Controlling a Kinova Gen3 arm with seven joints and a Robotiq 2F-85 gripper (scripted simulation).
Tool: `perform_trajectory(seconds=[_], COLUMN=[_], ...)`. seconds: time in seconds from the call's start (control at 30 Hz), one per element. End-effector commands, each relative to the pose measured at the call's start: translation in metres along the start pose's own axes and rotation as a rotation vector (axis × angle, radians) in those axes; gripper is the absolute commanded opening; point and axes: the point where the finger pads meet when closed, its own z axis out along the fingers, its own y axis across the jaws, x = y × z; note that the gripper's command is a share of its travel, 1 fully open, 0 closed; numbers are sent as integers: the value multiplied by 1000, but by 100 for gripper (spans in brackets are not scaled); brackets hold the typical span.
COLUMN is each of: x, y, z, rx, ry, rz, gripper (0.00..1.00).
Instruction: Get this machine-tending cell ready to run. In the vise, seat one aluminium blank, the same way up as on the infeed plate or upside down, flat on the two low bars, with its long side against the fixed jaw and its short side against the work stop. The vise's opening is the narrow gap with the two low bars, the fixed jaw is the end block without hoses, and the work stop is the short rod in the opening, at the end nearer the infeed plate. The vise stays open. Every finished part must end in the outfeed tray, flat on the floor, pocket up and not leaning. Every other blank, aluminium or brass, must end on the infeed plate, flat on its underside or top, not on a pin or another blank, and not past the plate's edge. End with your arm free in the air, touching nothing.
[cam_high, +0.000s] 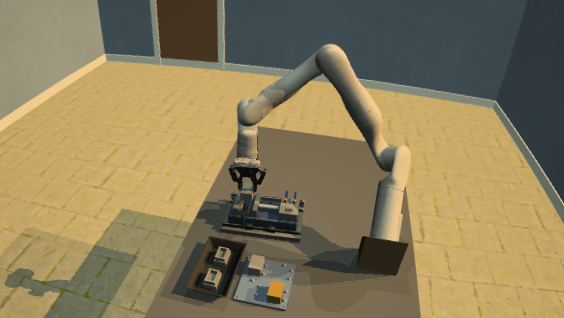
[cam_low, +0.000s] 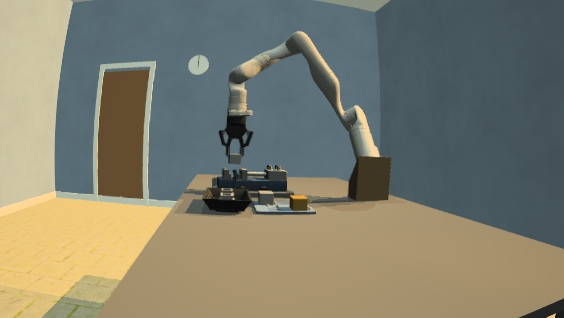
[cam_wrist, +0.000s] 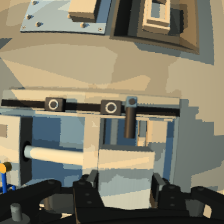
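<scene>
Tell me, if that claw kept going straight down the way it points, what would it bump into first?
Probably the vise. The gripper points straight down, shut on a grey blank, which would likely land first, at the vise's end near the work stop; exact alignment is unclear.

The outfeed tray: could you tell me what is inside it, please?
The tray holds two finished parts, flat and pocket up. Its floor beneath them is covered.

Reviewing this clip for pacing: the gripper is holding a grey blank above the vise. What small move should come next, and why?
Probably a slow, straight descent. The gripper is shut on the aluminium blank, which hangs clear above the vise. In the wrist view the blank sits over the opening, just short of the work stop. Lowering it looks like the way to seat it on the low bars.
</scene>
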Motion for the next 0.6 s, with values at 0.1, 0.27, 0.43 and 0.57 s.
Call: perform_trajectory(seconds=[0.1, 0.27, 0.43, 0.57], x=[0, 0, 0, 0], y=[0, 0, 0, 1], z=[4, 7, 9, 11], rx=[0, 0, 0, 0], ry=[0, 0, 0, 0], rz=[0, 0, 0, 0], gripper=[0, 0, 0, 0])
